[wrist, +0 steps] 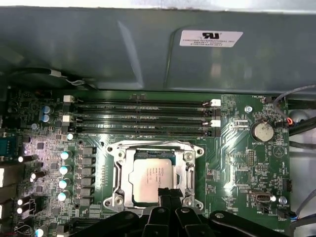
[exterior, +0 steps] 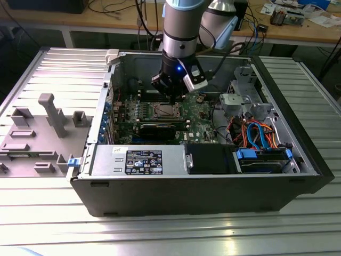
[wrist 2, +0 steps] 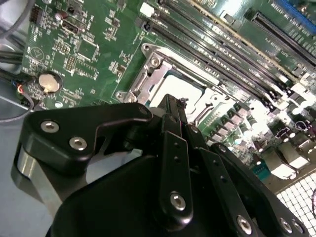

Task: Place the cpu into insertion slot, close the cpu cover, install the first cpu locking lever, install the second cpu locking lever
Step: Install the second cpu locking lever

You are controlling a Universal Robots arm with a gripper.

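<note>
The claw, fingers pressed together and holding nothing, hangs just over the cpu, which lies flat in the socket with the cover down around it. Square, it shows no long axis; judged, any press should stay vertical and gentle.

Robotics lab/workshop. Open PC case sits on ribbed aluminium table. Wooden bench w/ cables & electronics at 12 o'clock.
</note>
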